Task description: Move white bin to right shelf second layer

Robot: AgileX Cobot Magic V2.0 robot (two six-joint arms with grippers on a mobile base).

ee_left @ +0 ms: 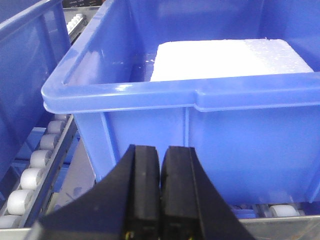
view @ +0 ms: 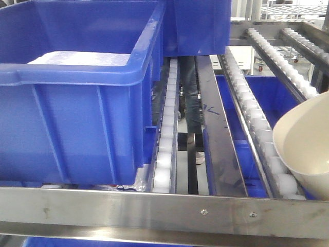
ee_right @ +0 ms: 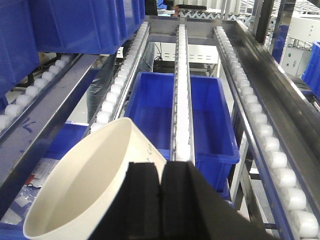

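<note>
The right wrist view alone shows the right gripper with its jaws pressed together on the near rim of the white bin, which tilts over the roller rows of the right shelf second layer with a lower blue crate visible beneath, while the front view catches only the bin's curved edge at the right above the flat steel front lip. The left wrist view shows the left gripper, jaws closed on nothing, facing a large blue crate holding a white foam block. More roller racks stand behind.
</note>
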